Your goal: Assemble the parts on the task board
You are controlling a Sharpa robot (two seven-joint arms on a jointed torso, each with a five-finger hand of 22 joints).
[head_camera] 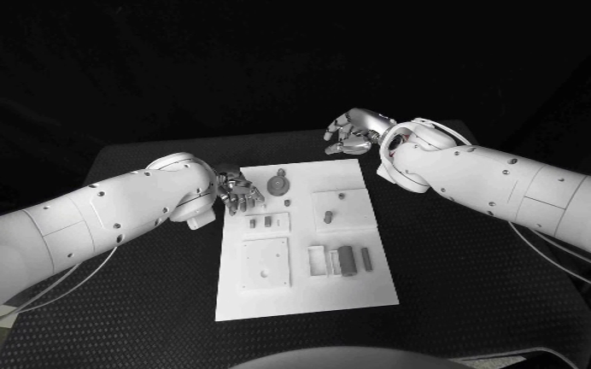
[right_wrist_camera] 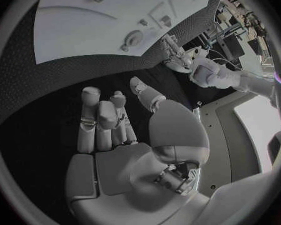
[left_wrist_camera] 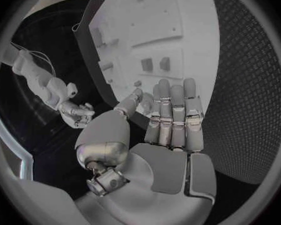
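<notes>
Grey parts [head_camera: 348,260] lie loose on the white board [head_camera: 357,288] mid-table, and the empty, open left hand [head_camera: 237,191] at its edge, seemingly touching nothing, could nudge the board; right hand [head_camera: 354,130] hovers open, empty.

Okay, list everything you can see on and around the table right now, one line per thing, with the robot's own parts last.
Table: one, black, textured, under everything.
Task board: one, white plate, middle of the table.
Round part: one, grey, far end of the board, beside the left hand.
Small parts: several, grey, on the board's middle and near-right area; exact count unclear.
Left hand: one, silver, at the board's left edge, holding nothing.
Right hand: one, silver, above the table beyond the board's far right corner, holding nothing.
</notes>
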